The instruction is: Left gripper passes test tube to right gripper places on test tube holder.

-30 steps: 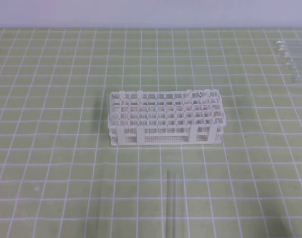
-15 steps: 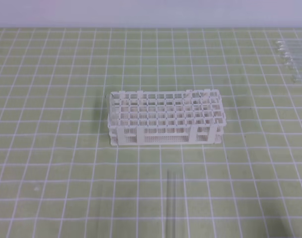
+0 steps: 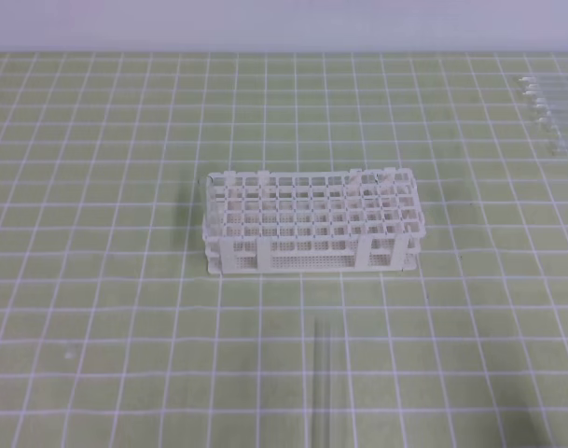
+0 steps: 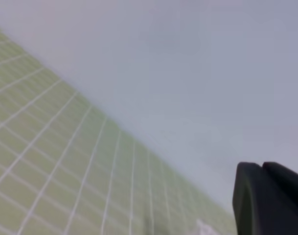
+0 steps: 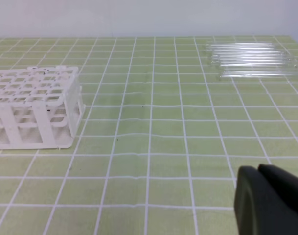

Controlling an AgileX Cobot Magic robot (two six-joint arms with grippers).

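Exterior high view shows you the test tube lying flat on the green gridded mat, just in front of the white test tube holder and apart from it, with neither arm in the picture; so you are at the very start, as I judge it, with the pickup not yet begun. The left gripper has its black fingers pressed together on nothing, and the right gripper looks the same, shut and empty. Your next move calls for the left fingers to part and the arm to come down over the tube, which is slim, nearly see-through and free to roll, so line up across its length. The left wrist view gives you only blurred mat and wall, no tube. The right wrist view gives you what the high view barely catches at its right edge: the row of spare tubes, lying well apart from the holder.
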